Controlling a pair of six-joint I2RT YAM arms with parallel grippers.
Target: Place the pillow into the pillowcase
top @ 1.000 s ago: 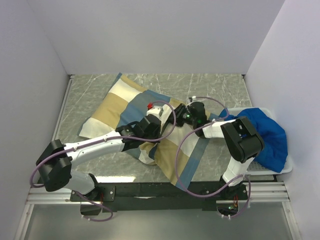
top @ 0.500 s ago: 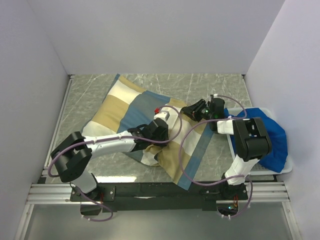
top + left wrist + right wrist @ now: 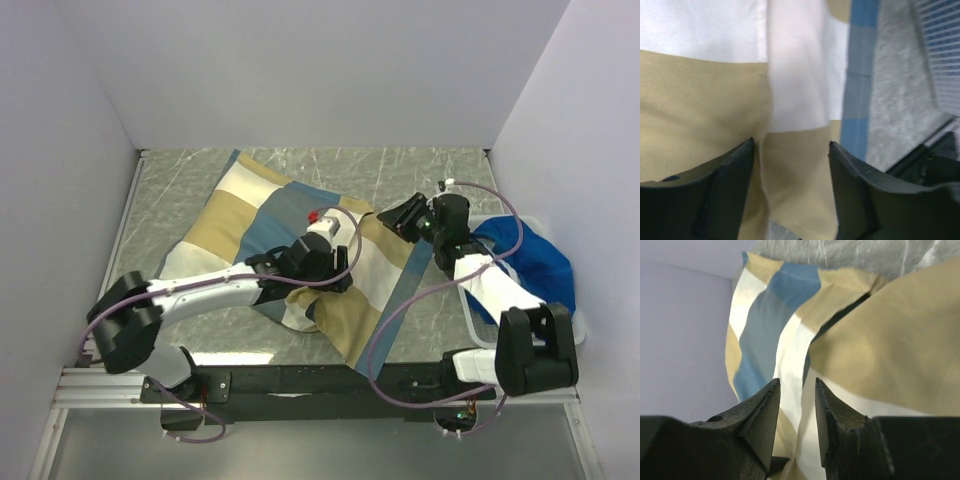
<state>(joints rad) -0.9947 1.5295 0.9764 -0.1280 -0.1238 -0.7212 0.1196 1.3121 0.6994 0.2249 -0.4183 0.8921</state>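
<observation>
The pillowcase (image 3: 260,215), in tan, slate-blue and white blocks, lies puffed across the middle of the table. The pillow does not show as a separate thing. My left gripper (image 3: 340,278) hangs over the case's near right part. Its jaws stand open above a loose tan fold (image 3: 790,190), with the pillowcase (image 3: 700,100) filling that view. My right gripper (image 3: 392,220) is at the case's far right corner, and its jaws are narrowly apart and empty above a white fold (image 3: 796,405). Beyond them the pillowcase (image 3: 765,315) shows a dark slit (image 3: 840,315) between two layers.
A white basket (image 3: 478,328) holding a bright blue cloth (image 3: 540,265) stands at the right edge; its grid (image 3: 940,50) shows in the left wrist view. Grey marbled table (image 3: 440,180) lies behind. Lilac walls close in on three sides.
My left gripper has opened and let go of the fabric. My right gripper has moved right and back, leaving the case's right corner behind, and the right forearm has swung outward.
</observation>
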